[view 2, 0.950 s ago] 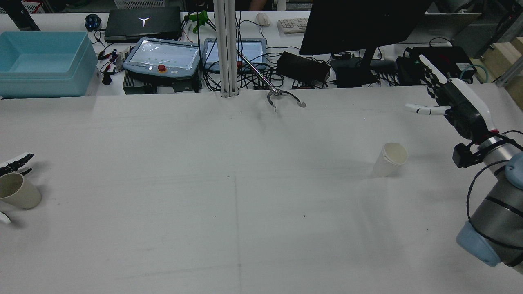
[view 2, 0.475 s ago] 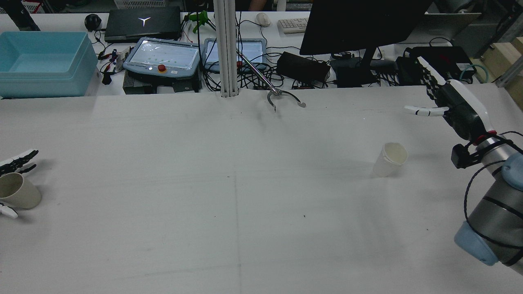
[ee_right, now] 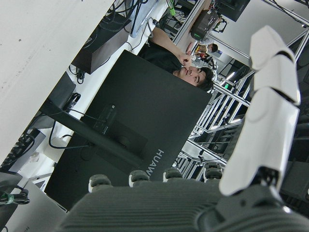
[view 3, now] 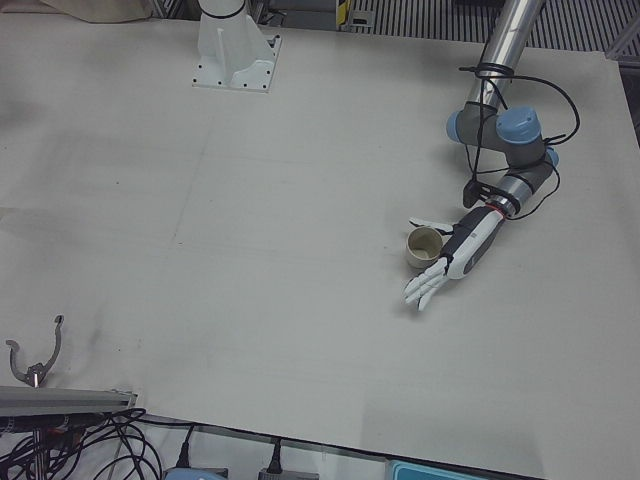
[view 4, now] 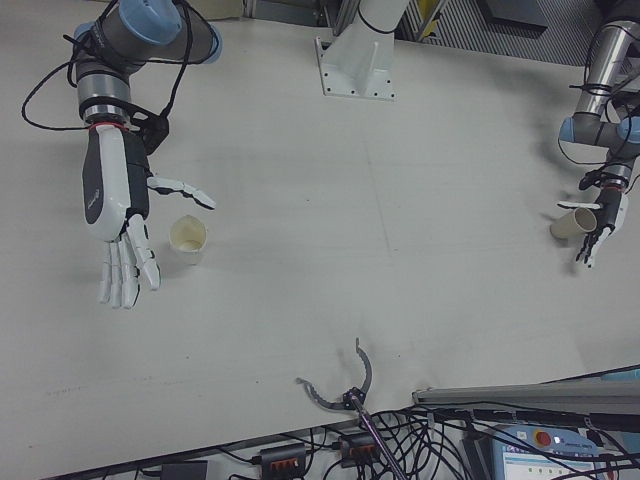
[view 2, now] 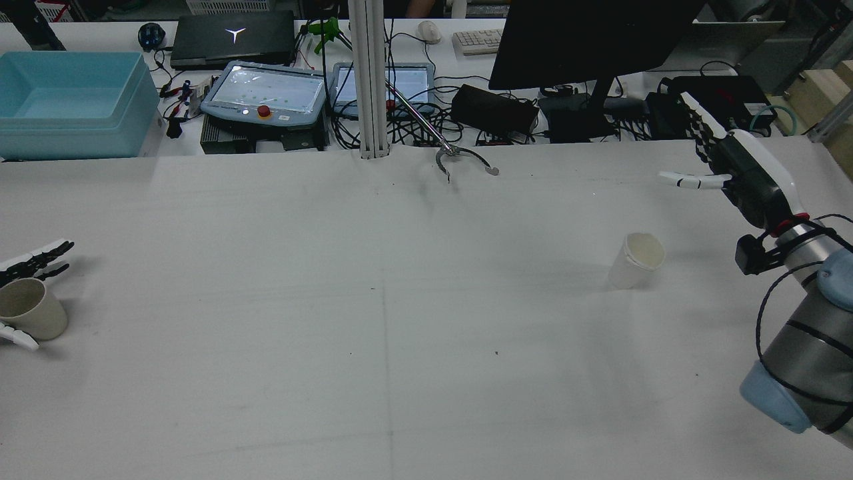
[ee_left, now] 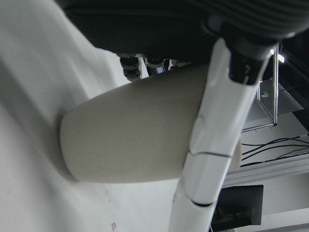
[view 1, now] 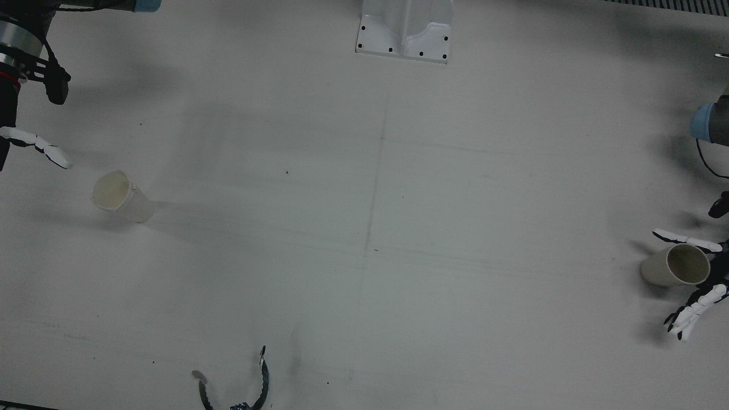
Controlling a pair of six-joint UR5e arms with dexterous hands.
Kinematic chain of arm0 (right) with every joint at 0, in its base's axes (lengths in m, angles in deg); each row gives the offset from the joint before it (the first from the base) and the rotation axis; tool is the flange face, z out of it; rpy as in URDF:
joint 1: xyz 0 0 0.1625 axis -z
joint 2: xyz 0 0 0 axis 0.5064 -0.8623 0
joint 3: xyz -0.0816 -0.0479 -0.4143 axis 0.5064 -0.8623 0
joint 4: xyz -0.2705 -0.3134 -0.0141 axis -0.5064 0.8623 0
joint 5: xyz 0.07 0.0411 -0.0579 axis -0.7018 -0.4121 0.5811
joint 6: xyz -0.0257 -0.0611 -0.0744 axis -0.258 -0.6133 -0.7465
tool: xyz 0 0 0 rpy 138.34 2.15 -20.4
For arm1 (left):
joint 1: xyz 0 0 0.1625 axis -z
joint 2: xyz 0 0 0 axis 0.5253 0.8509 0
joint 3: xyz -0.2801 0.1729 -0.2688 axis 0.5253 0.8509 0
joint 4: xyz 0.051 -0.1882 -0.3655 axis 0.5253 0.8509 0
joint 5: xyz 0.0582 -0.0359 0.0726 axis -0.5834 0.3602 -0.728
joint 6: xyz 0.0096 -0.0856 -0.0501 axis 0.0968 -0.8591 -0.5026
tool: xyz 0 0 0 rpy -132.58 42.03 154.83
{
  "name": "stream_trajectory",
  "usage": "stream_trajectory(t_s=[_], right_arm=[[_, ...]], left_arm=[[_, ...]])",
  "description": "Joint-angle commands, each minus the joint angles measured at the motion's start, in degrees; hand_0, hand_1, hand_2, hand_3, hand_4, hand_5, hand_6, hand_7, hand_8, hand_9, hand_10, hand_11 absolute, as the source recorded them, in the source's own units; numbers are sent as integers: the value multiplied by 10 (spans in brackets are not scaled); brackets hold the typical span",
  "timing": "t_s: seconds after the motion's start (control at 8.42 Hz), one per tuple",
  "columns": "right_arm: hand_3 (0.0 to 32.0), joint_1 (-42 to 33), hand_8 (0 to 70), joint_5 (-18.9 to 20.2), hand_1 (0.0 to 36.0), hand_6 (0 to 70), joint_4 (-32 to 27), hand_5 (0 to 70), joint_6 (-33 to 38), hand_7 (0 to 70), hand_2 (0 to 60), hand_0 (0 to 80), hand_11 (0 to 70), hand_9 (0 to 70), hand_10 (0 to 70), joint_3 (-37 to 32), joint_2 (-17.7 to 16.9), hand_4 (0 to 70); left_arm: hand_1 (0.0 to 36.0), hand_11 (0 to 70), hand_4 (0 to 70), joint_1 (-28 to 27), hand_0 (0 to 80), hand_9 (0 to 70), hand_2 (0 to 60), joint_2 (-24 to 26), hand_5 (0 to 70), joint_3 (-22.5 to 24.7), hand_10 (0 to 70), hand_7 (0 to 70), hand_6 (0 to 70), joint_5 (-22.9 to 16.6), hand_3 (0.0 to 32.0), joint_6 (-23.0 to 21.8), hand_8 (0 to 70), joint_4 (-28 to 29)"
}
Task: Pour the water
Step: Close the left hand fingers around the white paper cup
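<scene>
Starting from the white cup (view 4: pixel 187 238): your right hand (view 4: pixel 115 205) hangs just beside it, fingers spread wide, holding nothing. The cup stands upright on the table (view 1: pixel 364 228). Well apart from it, at the far edge, the beige cup (view 3: pixel 424 245) sits between the spread fingers of your left hand (view 3: pixel 455 256); whether they touch it I cannot tell.

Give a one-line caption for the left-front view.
Left hand, fingers spread, brackets the beige cup standing upright on the table.
</scene>
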Motion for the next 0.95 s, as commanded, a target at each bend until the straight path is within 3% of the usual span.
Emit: stream_trajectory(t_s=[0.0,0.83], right_arm=[[178,1,12,0,199,24,0,59,-1,0,179,488,0,0,0,0,0,0],[190,1,13,0,180,27,0,54,-1,0,162,476,0,0,0,0,6,0]], left_arm=[[289,108,186,0,800,0,0,-1,0,-3,44,49,75,-1,0,-1,7,-3],[262,108,207,0,800,0,0,-9,0,-4,46,54,80,-6,0,-2,12,-7]])
